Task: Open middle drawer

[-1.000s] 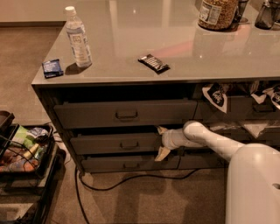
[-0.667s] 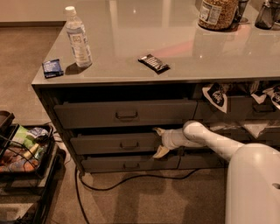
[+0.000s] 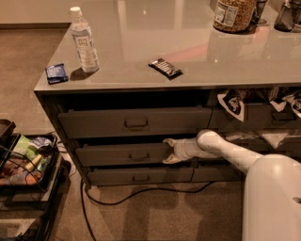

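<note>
The middle drawer [image 3: 122,154] is the dark grey front between a taller drawer [image 3: 134,122] above and a slim drawer [image 3: 138,176] below, and its small pull [image 3: 139,156] sits at its centre. My gripper [image 3: 167,150] reaches in from the right on a white arm and sits at the right end of this drawer's front, well right of the pull. It is open, with one pale finger [image 3: 167,140] at the front's top edge and the other near its bottom edge. A dark gap shows above the drawer front.
On the counter top [image 3: 188,42] stand a water bottle [image 3: 84,41], a blue box [image 3: 56,73], a snack bar [image 3: 165,68] and a jar [image 3: 233,14]. A cart [image 3: 23,162] of items stands at the left. A cable [image 3: 141,193] lies on the floor. My white body [image 3: 273,197] fills the lower right.
My gripper has edged slightly to the left along the middle drawer's front. The drawer itself looks unmoved.
</note>
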You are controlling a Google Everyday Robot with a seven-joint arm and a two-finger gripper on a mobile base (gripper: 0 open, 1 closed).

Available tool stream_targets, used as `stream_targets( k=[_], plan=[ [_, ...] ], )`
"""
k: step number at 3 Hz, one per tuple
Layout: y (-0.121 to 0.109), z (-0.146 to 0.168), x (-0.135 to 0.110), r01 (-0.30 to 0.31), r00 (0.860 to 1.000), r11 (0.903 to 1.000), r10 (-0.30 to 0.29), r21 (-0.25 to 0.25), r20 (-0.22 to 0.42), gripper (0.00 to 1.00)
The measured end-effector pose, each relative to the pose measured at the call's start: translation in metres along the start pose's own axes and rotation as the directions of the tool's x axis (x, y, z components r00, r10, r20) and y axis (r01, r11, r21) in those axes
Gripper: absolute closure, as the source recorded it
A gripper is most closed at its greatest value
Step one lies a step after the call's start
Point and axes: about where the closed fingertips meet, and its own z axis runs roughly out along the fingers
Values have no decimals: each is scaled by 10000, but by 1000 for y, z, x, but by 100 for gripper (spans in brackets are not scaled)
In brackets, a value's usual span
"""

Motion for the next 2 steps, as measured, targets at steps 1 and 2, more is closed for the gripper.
stream_targets(
  k=[1, 2],
  plan=[
    [0, 0, 0, 0, 10000, 10000, 0, -1, 1, 57],
    [1, 0, -1, -3, 10000, 10000, 3, -14, 6, 80]
  ],
)
